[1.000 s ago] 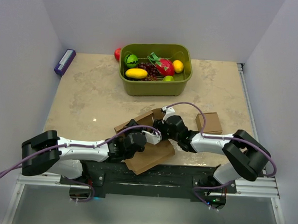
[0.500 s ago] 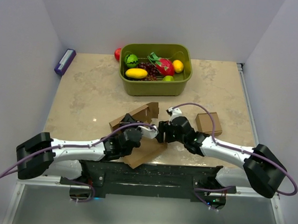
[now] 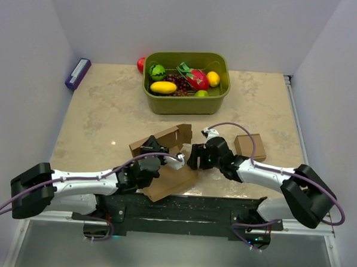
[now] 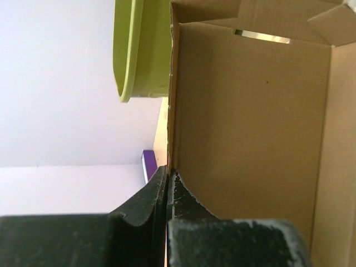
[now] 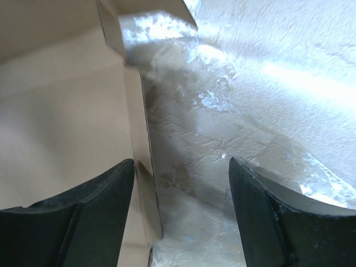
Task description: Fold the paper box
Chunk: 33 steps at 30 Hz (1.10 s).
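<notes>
Lying part-folded, brown paper box (image 3: 175, 180), flaps raised

The right gripper (image 5: 179, 167) has its two dark fingers (image 5: 89, 200) spread wide apart. The paper box (image 5: 61, 111) fills the left side, and one raw cardboard edge runs down between the fingers, close to one of them. The glossy, marbled desk (image 5: 267, 83) shows on the right.
</notes>
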{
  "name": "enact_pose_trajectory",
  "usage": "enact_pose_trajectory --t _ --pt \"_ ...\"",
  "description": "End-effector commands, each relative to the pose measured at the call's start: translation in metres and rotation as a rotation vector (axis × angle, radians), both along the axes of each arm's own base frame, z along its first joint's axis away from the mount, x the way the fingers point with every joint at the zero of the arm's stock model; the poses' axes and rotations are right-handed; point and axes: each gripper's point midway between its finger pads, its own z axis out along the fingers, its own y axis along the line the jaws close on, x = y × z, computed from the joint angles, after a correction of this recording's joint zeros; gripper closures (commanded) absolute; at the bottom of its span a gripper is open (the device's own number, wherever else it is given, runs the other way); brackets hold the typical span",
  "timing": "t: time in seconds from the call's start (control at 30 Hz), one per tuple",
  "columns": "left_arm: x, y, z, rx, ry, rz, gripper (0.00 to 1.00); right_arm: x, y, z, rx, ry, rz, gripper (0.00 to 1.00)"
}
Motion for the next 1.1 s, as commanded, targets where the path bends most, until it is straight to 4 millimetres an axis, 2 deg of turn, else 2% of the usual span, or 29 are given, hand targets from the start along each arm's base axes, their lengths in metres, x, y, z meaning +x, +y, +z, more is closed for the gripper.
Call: enact_pose_trajectory --t 0.0,0.1,0.27,0.4,0.53,0.63,0.77,0.8,0.9,1.07 --pt "-0.001 -0.013 0.008 -0.060 -0.004 -0.081 1.00 0.022 -0.007 0.030 0.060 -0.090 -0.024 0.27" --pt "-0.004 -0.018 0.005 -0.089 0.016 -0.115 1.00 0.037 -0.014 0.046 0.060 -0.150 -0.033 0.26" --pt "-0.007 -0.025 0.005 -0.143 0.047 -0.149 1.00 0.059 -0.007 0.066 0.052 -0.262 0.004 0.27" --pt "-0.008 -0.028 0.000 -0.140 0.066 -0.157 1.00 0.070 -0.002 0.074 0.044 -0.321 0.031 0.28" --pt "-0.008 -0.029 -0.003 -0.129 0.071 -0.158 1.00 0.069 0.006 0.084 0.069 -0.370 0.082 0.30" --pt "-0.008 -0.029 -0.004 -0.124 0.074 -0.158 1.00 0.069 0.012 0.085 0.084 -0.384 0.116 0.40" --pt "-0.006 -0.031 -0.010 -0.109 0.083 -0.150 1.00 0.068 0.015 0.080 0.084 -0.372 0.138 0.58" --pt "-0.006 -0.032 -0.013 -0.101 0.089 -0.147 1.00 0.067 0.017 0.080 0.090 -0.368 0.143 0.68" --pt "-0.004 -0.034 -0.017 -0.093 0.102 -0.139 1.00 0.065 0.021 0.081 0.115 -0.359 0.157 0.80" --pt "-0.003 -0.038 -0.021 -0.087 0.121 -0.132 1.00 0.058 0.031 0.085 0.157 -0.329 0.172 0.81"
